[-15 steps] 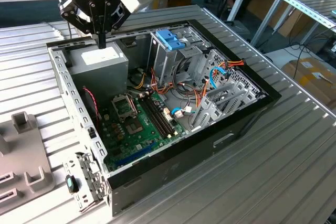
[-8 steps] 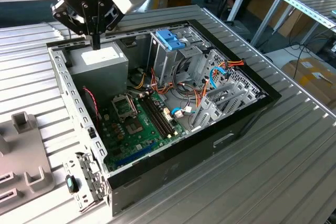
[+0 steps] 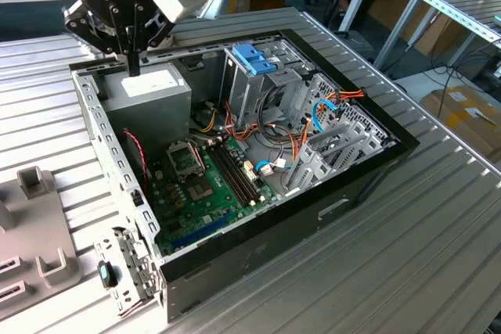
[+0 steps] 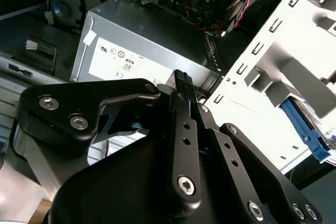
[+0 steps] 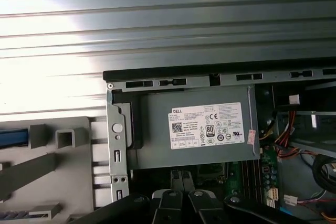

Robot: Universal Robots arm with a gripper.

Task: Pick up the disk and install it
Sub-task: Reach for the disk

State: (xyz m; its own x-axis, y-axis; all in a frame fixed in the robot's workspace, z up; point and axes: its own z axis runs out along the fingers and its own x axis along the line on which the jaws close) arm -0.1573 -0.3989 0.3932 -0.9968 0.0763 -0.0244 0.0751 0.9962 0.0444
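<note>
My gripper hangs just above the grey power supply in the back corner of the open computer case. Its two black fingers are pressed together with nothing between them, as both wrist views show. A blue plastic rail, which I take for the edge of the disk, lies in the grey fixture outside the case wall. In the second wrist view that blue rail sits beyond the white slotted wall. The rest of the disk is hidden.
A lighter blue bracket tops the metal drive cage inside the case. The motherboard and loose orange and blue cables lie beside the cage. The grey fixture sits on the ribbed table at the exterior view's left.
</note>
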